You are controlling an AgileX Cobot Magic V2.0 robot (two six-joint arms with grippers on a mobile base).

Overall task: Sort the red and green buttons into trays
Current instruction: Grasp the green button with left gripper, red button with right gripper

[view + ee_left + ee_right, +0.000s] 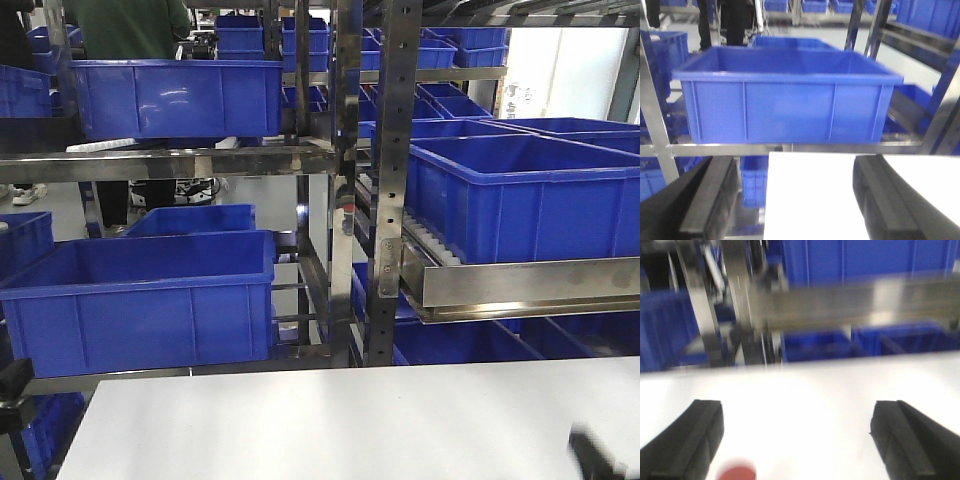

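At the bottom edge of the right wrist view, the red button (737, 472), a small thing with a round red cap, is seen on the flat white table (805, 385). It is cut off by the frame and badly blurred. It lies between the two dark fingers (685, 440) of the right gripper (797, 405), nearer the finger on the picture's left, and is touched by neither. Only the top of the cap is shown. The base is out of frame, so which way the button points and how its long axis runs cannot be told.

The right gripper is spread wide and nothing is held in it. The left gripper (792, 165) is likewise spread wide with nothing held, and the table's left edge is seen between its fingers. Beyond it a deep blue plastic crate (785, 105) is carried on a steel rack rail (790, 148), long side toward the camera. More such crates are seen on the rack shelves in the front view, behind the table.
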